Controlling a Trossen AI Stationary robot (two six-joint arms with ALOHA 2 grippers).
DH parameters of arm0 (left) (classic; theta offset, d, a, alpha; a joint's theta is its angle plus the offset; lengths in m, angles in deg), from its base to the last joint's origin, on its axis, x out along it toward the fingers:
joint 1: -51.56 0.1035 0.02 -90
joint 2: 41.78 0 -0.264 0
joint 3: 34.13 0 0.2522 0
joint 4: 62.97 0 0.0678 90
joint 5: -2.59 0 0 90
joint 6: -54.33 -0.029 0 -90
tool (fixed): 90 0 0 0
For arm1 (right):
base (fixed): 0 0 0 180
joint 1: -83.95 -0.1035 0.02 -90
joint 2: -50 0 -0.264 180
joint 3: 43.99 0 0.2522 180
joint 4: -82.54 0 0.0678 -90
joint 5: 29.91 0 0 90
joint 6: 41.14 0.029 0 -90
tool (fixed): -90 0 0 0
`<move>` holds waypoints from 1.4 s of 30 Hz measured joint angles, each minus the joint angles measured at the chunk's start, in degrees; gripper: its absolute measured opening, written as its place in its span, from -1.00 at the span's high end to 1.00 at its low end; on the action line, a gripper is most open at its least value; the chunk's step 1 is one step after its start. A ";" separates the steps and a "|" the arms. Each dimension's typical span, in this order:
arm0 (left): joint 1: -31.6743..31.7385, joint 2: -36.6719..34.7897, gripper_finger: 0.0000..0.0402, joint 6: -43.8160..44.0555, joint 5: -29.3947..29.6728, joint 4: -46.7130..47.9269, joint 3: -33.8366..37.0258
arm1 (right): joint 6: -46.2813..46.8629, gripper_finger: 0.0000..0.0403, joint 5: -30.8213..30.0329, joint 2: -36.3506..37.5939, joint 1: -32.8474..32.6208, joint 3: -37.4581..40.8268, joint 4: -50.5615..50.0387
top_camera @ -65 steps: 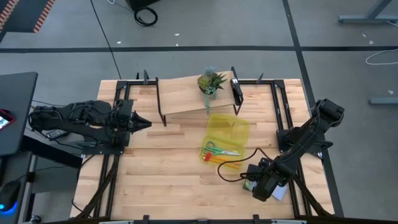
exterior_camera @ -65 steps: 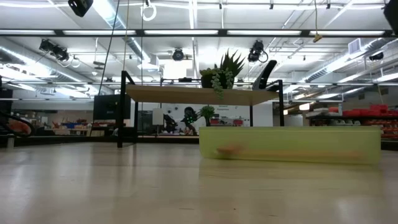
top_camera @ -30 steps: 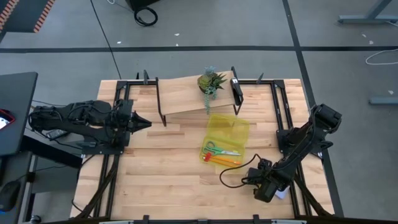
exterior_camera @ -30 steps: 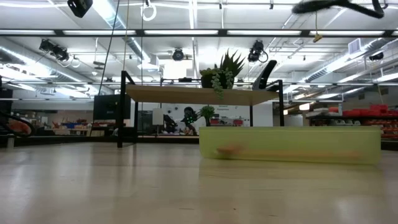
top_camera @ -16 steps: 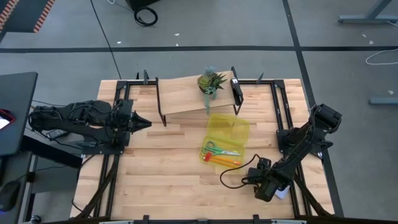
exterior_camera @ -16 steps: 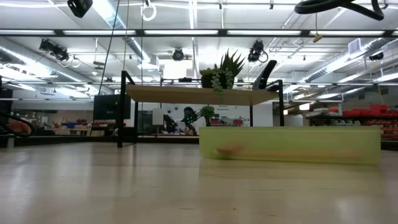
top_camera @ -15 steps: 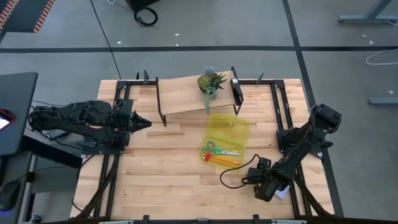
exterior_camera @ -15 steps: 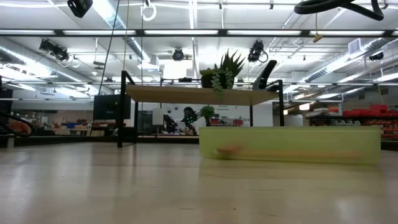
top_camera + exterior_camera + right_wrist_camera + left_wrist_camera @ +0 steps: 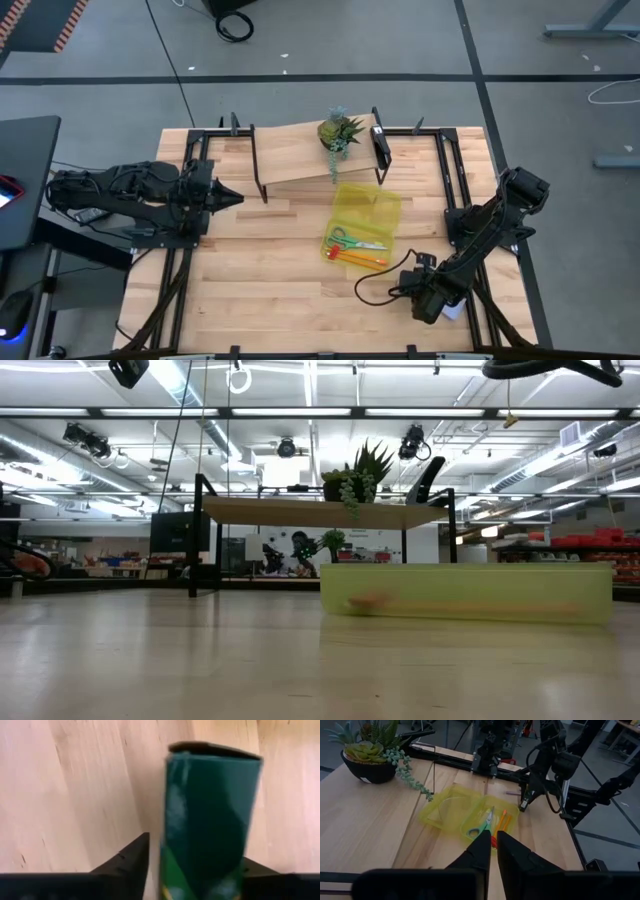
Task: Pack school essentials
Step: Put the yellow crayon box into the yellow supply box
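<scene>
The right gripper (image 9: 200, 870) is low at the surface's near right corner, its jaws either side of a green crayon box (image 9: 210, 815), touching it, though a firm grip cannot be told; probably this is the pick-up for packing. The left gripper (image 9: 492, 847) waits at the left edge, jaws closed on nothing. Mid-surface lies one open yellow pouch (image 9: 368, 212), already holding one pair of green-handled scissors (image 9: 348, 241) and two orange pencils (image 9: 362, 258). One potted plant (image 9: 339, 132) stands on the shelf (image 9: 290, 155) along the far edge.
</scene>
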 joint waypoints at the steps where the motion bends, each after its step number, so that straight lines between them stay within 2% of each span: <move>1: 0.00 0.00 0.82 -0.02 0.00 0.00 0.00 | -0.27 0.25 0.52 0.00 0.02 -0.15 -0.23; 7: 0.00 0.02 0.81 -0.59 0.20 0.00 0.00 | -2.27 0.57 3.37 0.00 0.29 -1.94 -2.15; 11: 0.00 0.02 0.79 -0.68 0.21 -0.02 0.00 | -3.45 0.58 3.30 0.02 1.29 -5.12 -7.97; 17: 0.00 0.02 0.83 -2.31 0.60 -0.11 0.00 | -4.90 0.43 -0.77 0.02 4.00 -8.89 -17.21; 28: 0.00 0.01 0.80 -3.59 0.61 -0.33 0.00 | -10.23 0.54 -5.59 0.02 12.03 -17.12 -28.98; 36: 0.00 0.00 0.82 -5.14 0.62 -0.33 0.00 | -12.74 0.50 -7.98 0.04 19.12 -20.14 -28.45; 42: 0.00 0.00 0.75 -5.13 0.61 -0.31 0.00 | -20.95 0.51 -9.65 0.07 23.83 -20.30 -19.75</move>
